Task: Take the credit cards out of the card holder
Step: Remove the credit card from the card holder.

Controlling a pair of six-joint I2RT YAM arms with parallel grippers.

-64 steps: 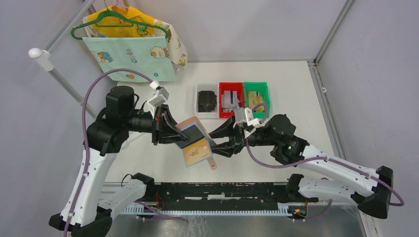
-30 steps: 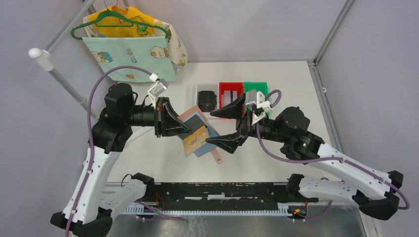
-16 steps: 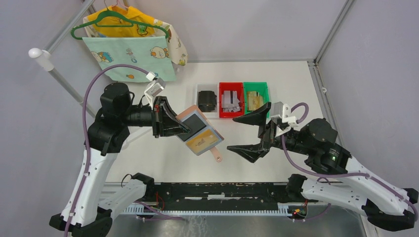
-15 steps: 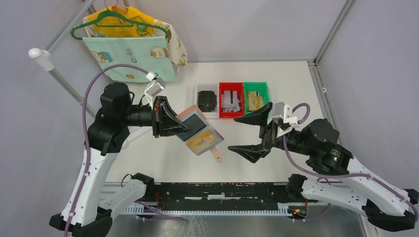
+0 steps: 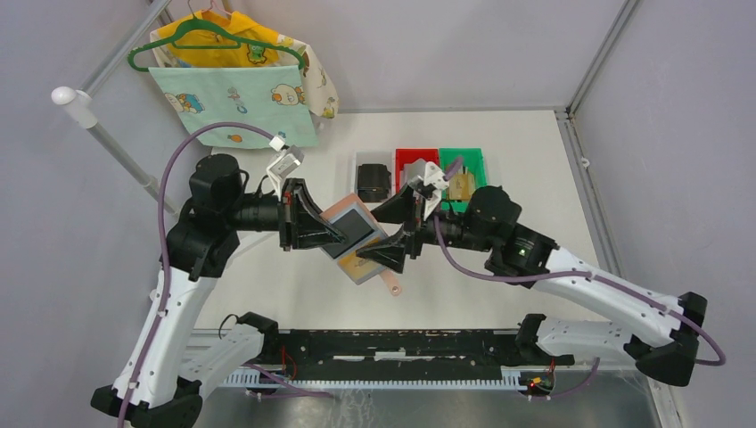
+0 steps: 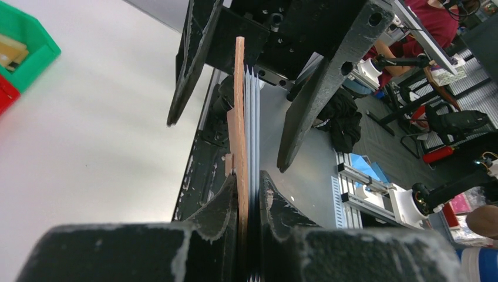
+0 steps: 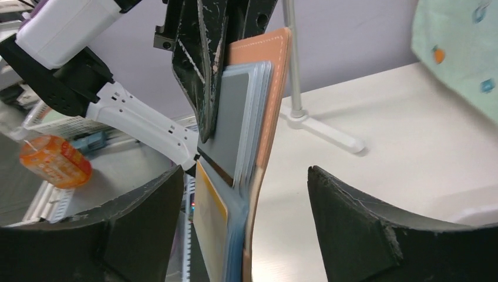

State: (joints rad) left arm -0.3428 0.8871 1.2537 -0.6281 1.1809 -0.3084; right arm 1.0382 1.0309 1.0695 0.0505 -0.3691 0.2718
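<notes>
My left gripper (image 5: 333, 234) is shut on the card holder (image 5: 336, 214), a pinkish-tan wallet held open in the air with its tab (image 5: 392, 285) hanging down. The left wrist view has the card holder (image 6: 239, 106) edge-on between my pads (image 6: 226, 197). A grey credit card (image 7: 230, 117) sits in the upper sleeve and a yellow-faced card (image 7: 209, 226) in the lower one. My right gripper (image 5: 385, 235) is open and straddles the wallet's free half without touching it. In the right wrist view the card holder (image 7: 271, 100) stands between the right gripper's (image 7: 245, 176) spread fingers.
Three bins sit at the back of the table: a white bin (image 5: 359, 162) holding a black block (image 5: 373, 183), a red bin (image 5: 404, 158) partly hidden by my right wrist, and a green bin (image 5: 470, 161). Clothes on a green hanger (image 5: 214, 40) hang at the far left.
My right gripper has swung left from beside the bins and now straddles the wallet's free half, still open. The left arm holds the wallet in nearly the same place.
</notes>
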